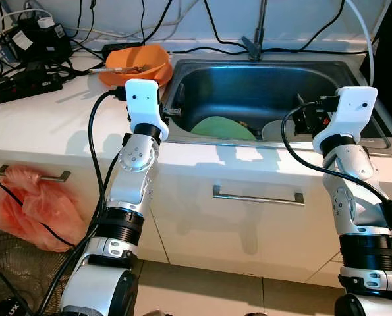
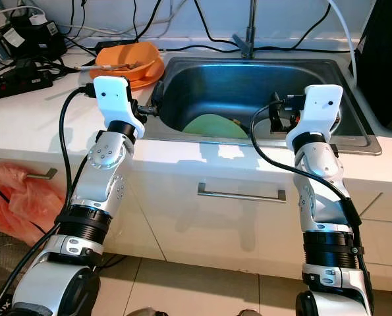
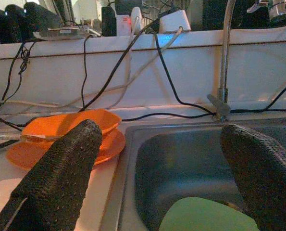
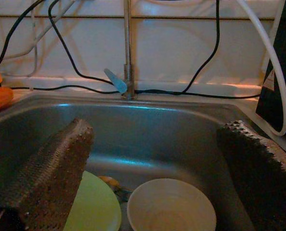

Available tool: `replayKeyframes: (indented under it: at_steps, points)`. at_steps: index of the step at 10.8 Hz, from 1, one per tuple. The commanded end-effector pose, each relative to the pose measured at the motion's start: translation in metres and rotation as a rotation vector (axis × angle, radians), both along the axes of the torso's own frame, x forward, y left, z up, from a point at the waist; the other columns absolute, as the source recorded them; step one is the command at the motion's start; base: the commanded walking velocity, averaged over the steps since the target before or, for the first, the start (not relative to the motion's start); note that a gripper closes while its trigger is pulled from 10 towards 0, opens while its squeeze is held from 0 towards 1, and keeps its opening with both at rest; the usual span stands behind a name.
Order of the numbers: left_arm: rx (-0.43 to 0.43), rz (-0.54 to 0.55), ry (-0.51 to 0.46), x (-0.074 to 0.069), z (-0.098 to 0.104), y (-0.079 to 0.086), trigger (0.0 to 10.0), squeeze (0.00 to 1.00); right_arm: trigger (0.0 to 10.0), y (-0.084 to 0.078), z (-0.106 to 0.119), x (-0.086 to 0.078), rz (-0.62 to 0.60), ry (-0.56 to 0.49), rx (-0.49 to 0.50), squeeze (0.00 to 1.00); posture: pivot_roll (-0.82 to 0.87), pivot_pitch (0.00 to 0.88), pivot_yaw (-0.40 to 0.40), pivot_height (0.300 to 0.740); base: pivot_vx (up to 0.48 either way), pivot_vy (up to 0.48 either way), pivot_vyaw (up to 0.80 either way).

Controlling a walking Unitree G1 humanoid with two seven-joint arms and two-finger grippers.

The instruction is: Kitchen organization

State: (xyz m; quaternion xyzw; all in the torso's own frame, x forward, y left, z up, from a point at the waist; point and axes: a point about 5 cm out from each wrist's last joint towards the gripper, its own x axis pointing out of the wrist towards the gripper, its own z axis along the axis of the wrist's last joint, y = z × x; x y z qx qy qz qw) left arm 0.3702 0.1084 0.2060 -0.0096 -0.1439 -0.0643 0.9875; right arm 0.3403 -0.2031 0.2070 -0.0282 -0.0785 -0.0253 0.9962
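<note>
L hand (image 3: 157, 168) wide at sink (image 1: 202, 69) edge, R hand (image 4: 157, 173) wide over white bowl (image 4: 170, 206), green plate (image 1: 222, 126)

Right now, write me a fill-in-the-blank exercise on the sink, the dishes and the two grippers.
1. The green plate lies inside the ____.
2. Beside it in the sink sits a white ____.
3. The orange dishes are stacked on the counter on the robot's ____ side of the sink.
4. The left gripper and right gripper both hold their fingers ____.

Missing words: sink; bowl; left; open
</note>
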Motion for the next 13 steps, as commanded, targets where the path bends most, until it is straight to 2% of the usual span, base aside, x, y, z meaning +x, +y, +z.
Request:
replayKeyframes:
  at_steps: [1,8,11,13]
  points:
    - [0.008,0.011,-0.003,0.000,0.000,0.002,10.0,0.00,10.0,0.003,0.000,-0.001,0.013,-0.007,-0.005,0.00,-0.03,0.000,0.075,0.740,0.000,0.000,0.00]
    - [0.008,0.030,-0.020,0.001,0.004,0.006,10.0,0.00,10.0,0.005,0.002,0.000,0.033,-0.021,0.025,0.00,-0.02,0.000,0.076,0.740,0.000,0.000,0.00]
    - [-0.006,0.123,-0.063,-0.003,0.009,0.019,10.0,0.00,10.0,0.003,0.003,0.000,0.018,-0.018,0.023,0.00,-0.03,0.000,0.071,0.740,0.000,0.000,0.00]
    - [-0.012,0.147,-0.050,-0.006,0.001,0.022,10.0,0.00,10.0,-0.002,0.008,0.001,0.006,-0.043,0.006,0.00,-0.03,0.000,0.053,0.740,0.000,0.000,0.00]
